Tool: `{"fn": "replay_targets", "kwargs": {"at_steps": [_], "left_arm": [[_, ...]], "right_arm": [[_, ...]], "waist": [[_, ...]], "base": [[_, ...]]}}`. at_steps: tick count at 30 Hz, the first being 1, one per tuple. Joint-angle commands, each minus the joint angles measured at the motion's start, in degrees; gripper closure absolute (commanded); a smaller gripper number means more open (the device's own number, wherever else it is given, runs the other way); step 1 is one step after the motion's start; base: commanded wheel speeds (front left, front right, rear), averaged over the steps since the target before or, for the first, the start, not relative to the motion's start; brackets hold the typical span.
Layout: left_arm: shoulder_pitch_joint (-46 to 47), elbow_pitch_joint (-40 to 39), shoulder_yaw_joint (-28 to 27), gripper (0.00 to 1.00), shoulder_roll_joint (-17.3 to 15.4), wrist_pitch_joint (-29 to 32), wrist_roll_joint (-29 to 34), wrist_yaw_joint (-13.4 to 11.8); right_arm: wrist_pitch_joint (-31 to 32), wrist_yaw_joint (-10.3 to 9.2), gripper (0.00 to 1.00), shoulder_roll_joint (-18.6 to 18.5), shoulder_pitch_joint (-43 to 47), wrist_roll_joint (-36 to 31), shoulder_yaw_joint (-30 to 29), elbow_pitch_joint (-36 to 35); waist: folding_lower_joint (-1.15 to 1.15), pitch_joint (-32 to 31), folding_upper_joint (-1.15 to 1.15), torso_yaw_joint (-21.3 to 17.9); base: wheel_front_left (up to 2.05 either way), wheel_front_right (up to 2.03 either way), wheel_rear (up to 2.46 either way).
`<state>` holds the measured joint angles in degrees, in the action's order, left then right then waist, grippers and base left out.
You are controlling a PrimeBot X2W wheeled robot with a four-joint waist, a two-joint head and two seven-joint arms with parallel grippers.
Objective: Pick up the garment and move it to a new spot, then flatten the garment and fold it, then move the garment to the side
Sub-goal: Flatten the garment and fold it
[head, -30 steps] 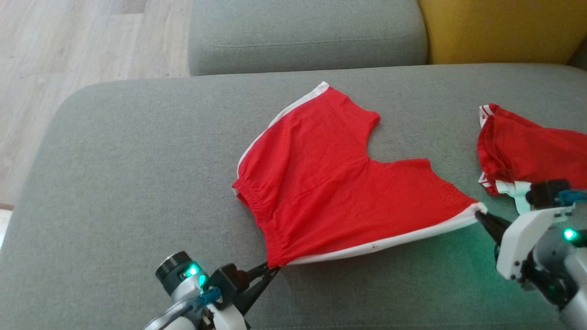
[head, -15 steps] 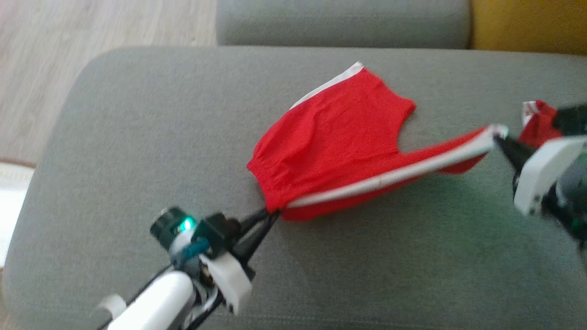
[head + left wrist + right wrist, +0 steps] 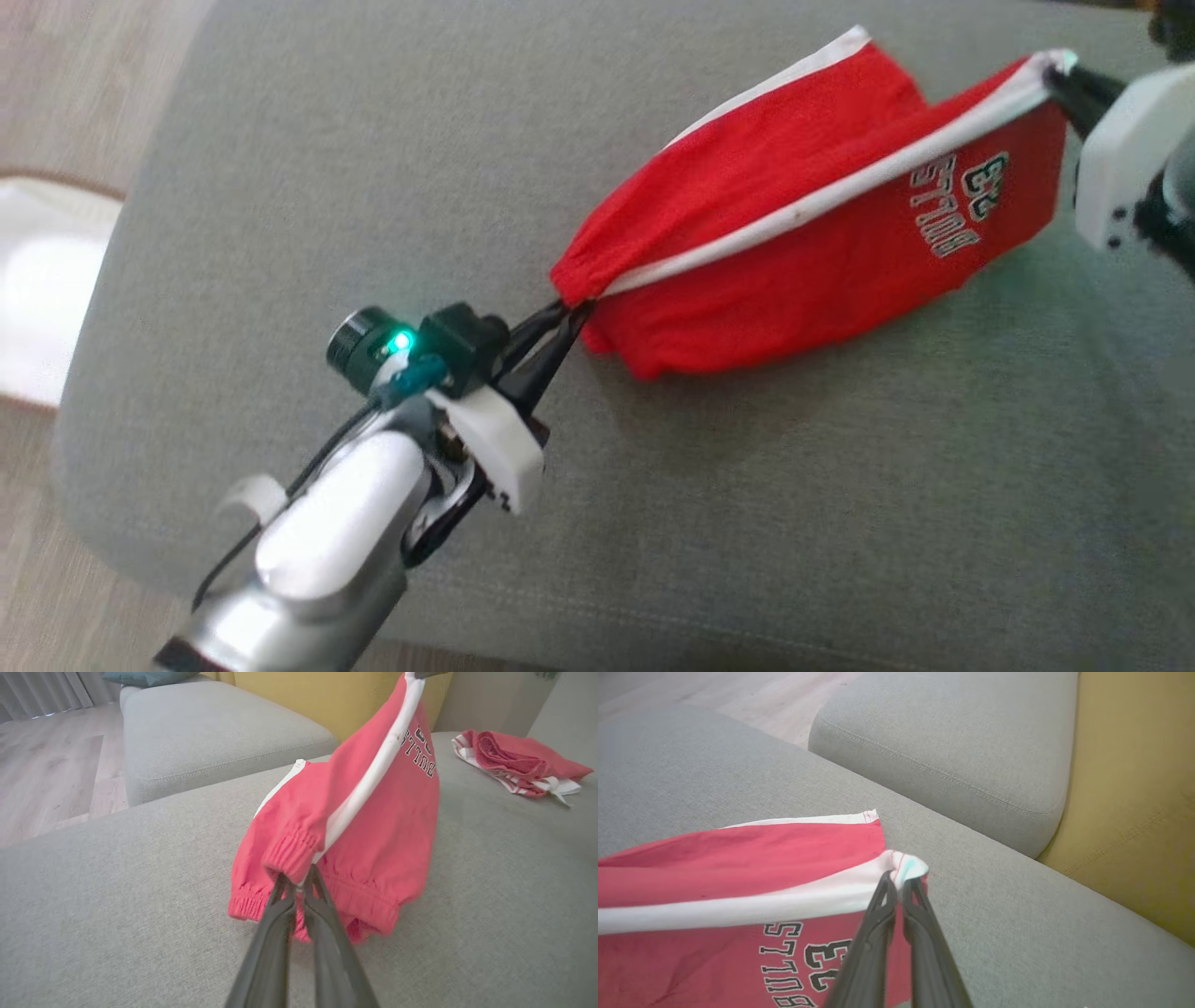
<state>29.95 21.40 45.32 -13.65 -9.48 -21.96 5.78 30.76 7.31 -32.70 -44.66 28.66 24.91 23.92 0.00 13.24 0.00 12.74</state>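
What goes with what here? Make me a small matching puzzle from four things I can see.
Things:
1. shorts' waistband corner
2. shorts' white leg hem
3. crumpled red garment
4. yellow cushion

States:
A. lying loose on the grey seat
B. pinched in the right jaws
C. upright behind the seat
D. pinched in the left jaws

Pairs: 1-D, 2-B, 3-A, 4-C.

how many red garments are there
2. The red shorts hang stretched between the left gripper and right gripper; a second red garment lies crumpled on the grey cushion beyond them. Others may be hidden.
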Motion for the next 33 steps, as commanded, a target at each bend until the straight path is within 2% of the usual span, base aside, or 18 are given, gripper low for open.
{"fn": "replay_targets", "kwargs": {"at_steps": [1, 6, 10, 20, 21, 22, 23, 24, 25, 26, 33], "left_arm": [[3.44, -0.57, -2.7, 1.0, -0.61, -0.64, -0.47, 0.17], [8.14, 4.87, -2.19, 1.0, 2.35, -2.39, -0.96, 0.74], [10.68, 8.36, -1.45, 1.0, 4.27, -3.26, -1.26, 1.05], [15.66, 15.49, 0.62, 1.0, 7.84, -4.9, -1.94, 1.5], [15.96, 16.09, 0.64, 1.0, 8.08, -5.01, -2.07, 1.52], [16.18, 16.72, 0.6, 1.0, 8.26, -5.11, -2.17, 1.52], [16.37, 17.36, 0.59, 1.0, 8.41, -5.2, -2.09, 1.52], [16.46, 17.96, 0.47, 0.72, 8.55, -5.28, -1.99, 1.38], [16.41, 18.45, 0.18, 0.2, 8.7, -5.35, -2.05, 1.14], [16.27, 18.85, -0.24, 0.0, 8.85, -5.41, -2.24, 0.9], [13.25, 17.55, -4.29, 0.0, 8.32, -5.5, -1.7, -1.21]], "right_arm": [[-0.18, 0.18, 1.0, -1.35, -2.56, -0.41, 0.78, -0.83], [-0.62, 0.18, 1.0, -1.6, -11.86, -0.74, 6.34, 5.12], [-1.13, 0.18, 1.0, -0.17, -17.03, -0.22, 7.92, 10.44], [-4.69, 0.18, 1.0, 2.71, -24.73, -3.16, 14.17, 22.38], [-5.79, 0.18, 0.61, 2.79, -25.37, -3.95, 14.95, 23.27], [-7.08, 0.18, 0.0, 2.84, -25.99, -5.16, 15.88, 24.23], [-8.09, 0.18, 0.0, 2.92, -26.31, -6.48, 17.34, 25.14], [-9.12, 0.18, 0.0, 3.06, -26.55, -7.43, 18.59, 26.02], [-10.47, 0.18, 0.0, 3.3, -26.77, -7.94, 19.2, 26.92], [-12.11, 0.18, 0.0, 3.83, -26.86, -7.84, 19.16, 27.86], [-26.08, 0.18, 0.0, 7.06, -25.04, -7.94, 17.31, 33.41]], "waist": [[0.0, 2.14, 0.0, 1.9], [0.0, 5.84, 0.0, 4.71], [0.0, 7.84, 0.0, 6.31], [0.0, 11.78, 0.0, 8.54], [0.0, 11.97, 0.0, 8.54], [0.0, 12.16, 0.0, 8.44], [0.0, 12.27, 0.0, 8.37], [0.0, 12.3, 0.0, 8.22], [0.0, 12.26, 0.0, 8.05], [0.0, 12.14, 0.0, 7.84], [0.0, 8.96, 0.0, 5.38]], "base": [[0.0, 0.0, 0.0], [0.0, 0.0, 0.0], [0.0, 0.0, 0.0], [0.0, 0.0, 0.0], [0.0, 0.0, 0.0], [0.0, 0.0, 0.0], [0.0, 0.0, 0.0], [0.0, 0.0, 0.0], [0.0, 0.0, 0.0], [0.0, 0.0, 0.0], [0.0, 0.0, 0.0]]}}
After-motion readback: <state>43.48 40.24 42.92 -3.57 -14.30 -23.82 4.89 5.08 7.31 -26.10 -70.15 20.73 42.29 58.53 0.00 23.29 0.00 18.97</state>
